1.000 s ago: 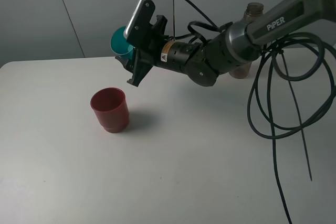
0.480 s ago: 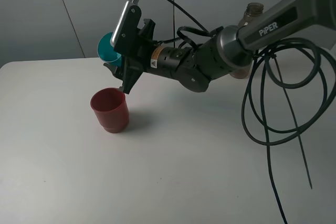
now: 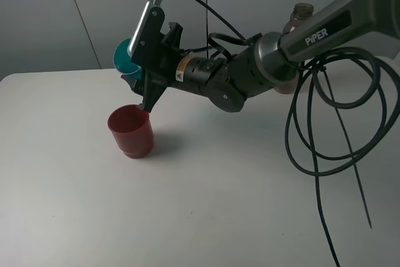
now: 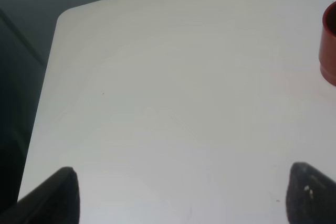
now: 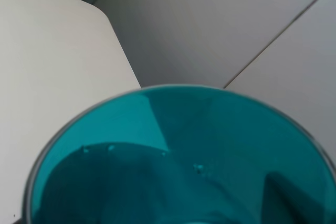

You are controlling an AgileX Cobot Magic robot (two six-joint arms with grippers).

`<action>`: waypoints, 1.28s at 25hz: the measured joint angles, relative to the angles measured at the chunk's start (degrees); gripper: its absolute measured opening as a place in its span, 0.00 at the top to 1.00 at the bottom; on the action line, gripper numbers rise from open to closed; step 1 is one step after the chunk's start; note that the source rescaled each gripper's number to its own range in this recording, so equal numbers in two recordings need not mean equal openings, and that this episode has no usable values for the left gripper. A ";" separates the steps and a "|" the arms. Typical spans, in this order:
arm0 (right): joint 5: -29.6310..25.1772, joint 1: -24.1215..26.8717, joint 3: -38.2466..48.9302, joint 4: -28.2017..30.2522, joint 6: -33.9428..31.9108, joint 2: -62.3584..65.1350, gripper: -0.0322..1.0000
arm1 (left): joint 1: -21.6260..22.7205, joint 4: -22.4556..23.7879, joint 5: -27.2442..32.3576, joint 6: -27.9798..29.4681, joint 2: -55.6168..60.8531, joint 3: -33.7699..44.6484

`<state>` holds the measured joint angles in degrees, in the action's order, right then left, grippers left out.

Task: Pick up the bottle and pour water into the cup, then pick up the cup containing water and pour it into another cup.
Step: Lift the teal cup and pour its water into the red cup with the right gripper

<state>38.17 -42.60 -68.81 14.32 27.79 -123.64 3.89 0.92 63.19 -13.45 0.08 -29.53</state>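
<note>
My right gripper (image 3: 136,78) reaches across to the left and is shut on the teal cup (image 3: 123,58). The cup lies tilted on its side, its mouth facing left, just above and behind the red cup (image 3: 131,131), which stands upright on the white table (image 3: 219,211). In the right wrist view the teal cup's inside (image 5: 178,156) fills the picture and shows a few droplets. The bottle (image 3: 303,13) stands at the back right, mostly hidden by the arm. My left gripper (image 4: 184,198) hangs open over bare table, with the red cup's edge (image 4: 329,45) off to one side.
Black cables (image 3: 325,123) loop down from the right arm over the right part of the table. A grey wall runs along the table's far edge. The table's rounded corner (image 4: 63,17) shows in the left wrist view.
The right arm has swung left with the teal cup, from right of the red cup to just above it, and the cup's mouth now sits lower and further left.
</note>
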 joint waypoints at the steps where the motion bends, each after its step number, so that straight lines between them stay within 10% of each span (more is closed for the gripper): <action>1: 0.00 0.00 0.00 -0.45 0.12 0.00 0.92 | 0.00 0.00 0.00 -0.10 0.00 0.00; 17: -0.63 0.30 -1.26 -2.86 4.72 -4.09 0.92 | 0.00 0.00 0.00 -0.10 0.00 0.00; 32: -0.46 0.30 -1.71 -2.97 25.07 -4.09 0.92 | 0.00 0.00 0.00 -0.10 0.00 0.00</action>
<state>37.72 -42.30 -70.52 11.35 52.85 -127.73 3.89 0.92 63.19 -13.55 0.08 -29.53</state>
